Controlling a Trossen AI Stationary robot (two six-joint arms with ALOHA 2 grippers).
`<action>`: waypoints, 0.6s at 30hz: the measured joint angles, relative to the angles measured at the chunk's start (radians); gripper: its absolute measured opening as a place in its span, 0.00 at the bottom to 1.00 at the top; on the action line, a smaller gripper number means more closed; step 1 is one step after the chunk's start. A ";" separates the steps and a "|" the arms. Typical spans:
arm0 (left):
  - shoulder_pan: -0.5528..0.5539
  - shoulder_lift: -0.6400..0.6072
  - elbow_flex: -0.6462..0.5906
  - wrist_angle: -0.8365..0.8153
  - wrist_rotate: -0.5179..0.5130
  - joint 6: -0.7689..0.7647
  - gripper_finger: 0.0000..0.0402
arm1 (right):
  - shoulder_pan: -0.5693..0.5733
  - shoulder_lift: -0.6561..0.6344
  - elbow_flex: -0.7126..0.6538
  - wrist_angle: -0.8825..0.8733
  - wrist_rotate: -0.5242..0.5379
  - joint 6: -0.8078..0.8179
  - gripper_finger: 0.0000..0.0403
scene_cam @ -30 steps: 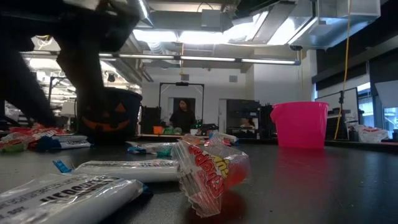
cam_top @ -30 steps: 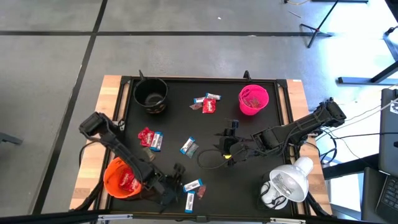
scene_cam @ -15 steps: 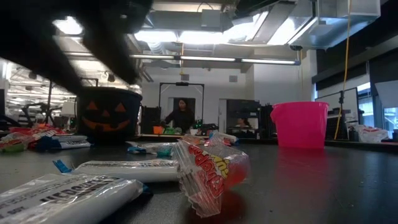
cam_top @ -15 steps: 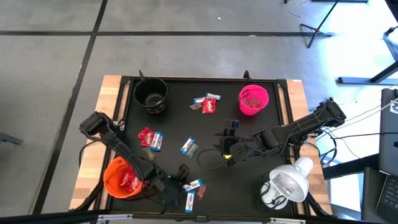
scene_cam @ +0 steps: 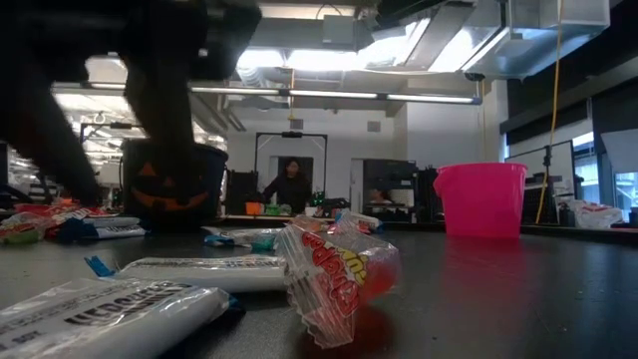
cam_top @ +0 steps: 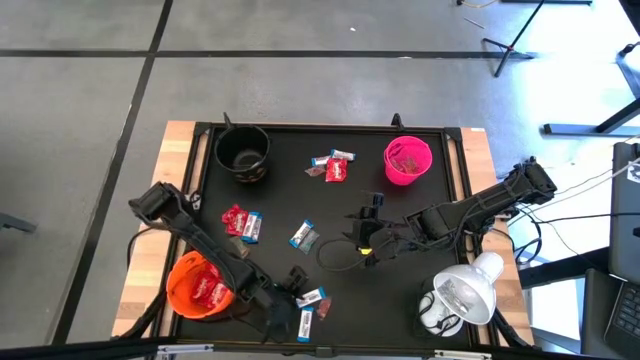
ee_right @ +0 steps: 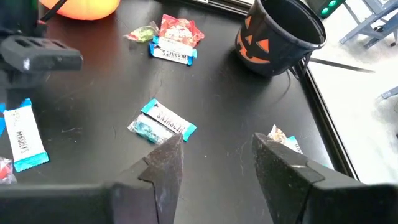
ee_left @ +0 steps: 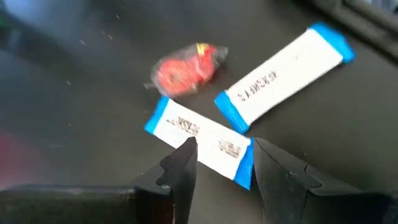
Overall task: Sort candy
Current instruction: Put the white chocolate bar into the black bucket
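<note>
Left tool [ee_left: 222,163] spread over a blue-and-white candy bar [ee_left: 200,142] at the near edge of the worktop [cam_top: 280,205]

Lying flat beside the orange bowl [cam_top: 196,286], long axis running slantwise under the wrist, one blue end just past the tips of the tool's fingers [ee_left: 180,167], which straddle the bar without closing on it, gripping nothing. Just beside it, a second blue-and-white bar [ee_left: 281,74] angled the other way and a crumpled shiny red sweet [ee_left: 184,70], all three near one another but apart. White wrappers with dark print and blue ends. Right tool [ee_right: 214,158] parked mid-worktop, fingers parted, holding nothing, to the right of a loose blue-and-white piece [ee_right: 163,122]. More candy scattered toward the black bowl [cam_top: 242,153] and pink bowl [cam_top: 407,160]
</note>
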 joint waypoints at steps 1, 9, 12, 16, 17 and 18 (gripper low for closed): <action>0.002 0.011 0.000 0.004 0.003 0.000 0.37 | 0.000 0.000 0.000 0.000 0.000 0.000 0.47; 0.010 0.049 0.000 0.014 0.028 -0.005 0.37 | 0.000 0.000 0.000 -0.003 0.000 0.004 0.47; 0.003 0.049 0.000 0.012 0.035 -0.005 0.37 | 0.000 0.000 0.000 -0.003 0.000 0.004 0.47; 0.000 0.049 0.000 -0.017 0.055 -0.007 0.37 | 0.000 0.000 0.000 -0.003 0.000 0.005 0.47; -0.003 0.049 0.000 -0.027 0.054 -0.008 0.37 | 0.000 0.000 0.000 -0.003 0.000 0.005 0.47; -0.003 0.049 0.000 -0.032 0.050 -0.008 0.37 | 0.000 0.000 0.000 -0.003 0.000 0.005 0.47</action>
